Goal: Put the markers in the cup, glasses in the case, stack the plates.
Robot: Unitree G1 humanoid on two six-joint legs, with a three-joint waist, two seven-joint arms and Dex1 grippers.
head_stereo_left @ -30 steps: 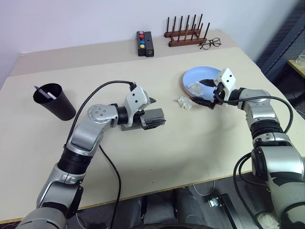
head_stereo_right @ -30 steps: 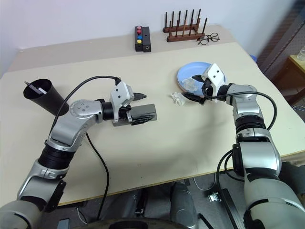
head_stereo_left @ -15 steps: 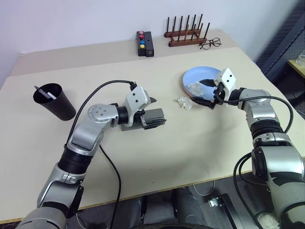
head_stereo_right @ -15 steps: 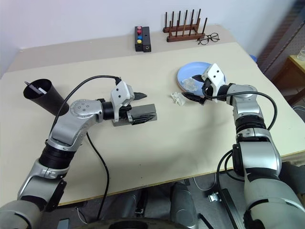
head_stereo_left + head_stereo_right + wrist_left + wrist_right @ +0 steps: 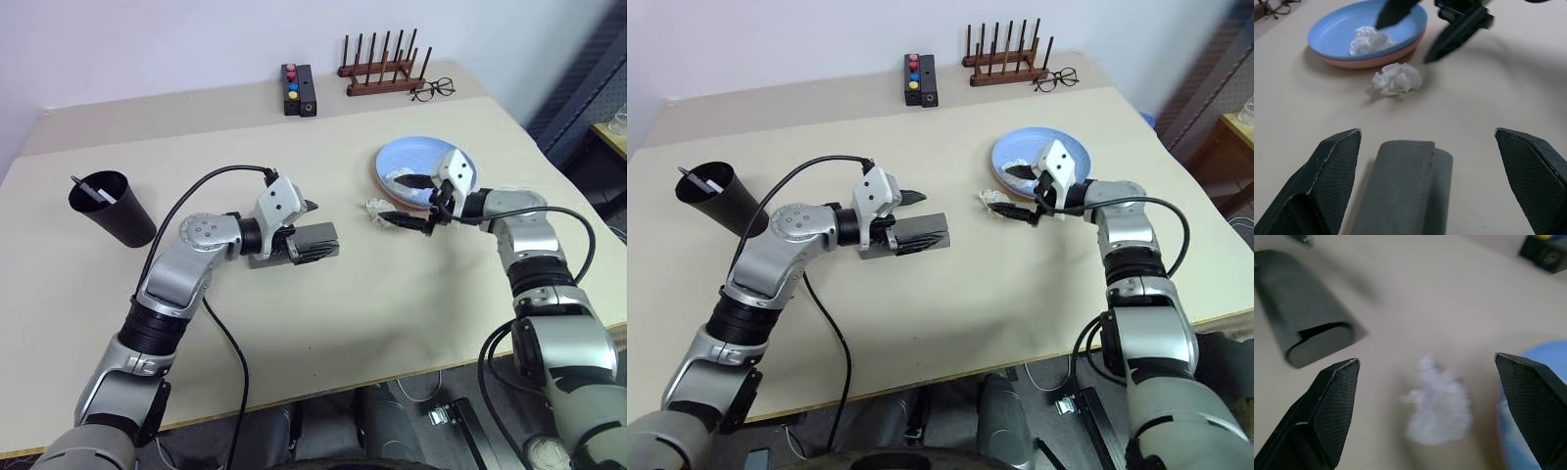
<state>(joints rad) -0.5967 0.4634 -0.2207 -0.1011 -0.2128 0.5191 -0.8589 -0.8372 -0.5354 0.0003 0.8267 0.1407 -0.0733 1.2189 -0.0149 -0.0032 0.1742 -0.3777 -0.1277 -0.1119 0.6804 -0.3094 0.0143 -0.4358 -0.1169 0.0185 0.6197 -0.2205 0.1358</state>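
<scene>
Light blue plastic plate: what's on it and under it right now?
A crumpled white paper wad lies on the round light blue plastic plate. Beneath it, a salmon pink plate's rim shows, so the two are stacked. The pink plate's top face is covered.

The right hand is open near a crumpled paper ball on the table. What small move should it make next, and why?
Probably ease the open right hand forward around the crumpled paper ball and close. The ball lies on the table just beside the stacked plates, and the wrist view shows it between the spread fingers, not yet touched. Another paper ball already lies in the blue plate.
</scene>
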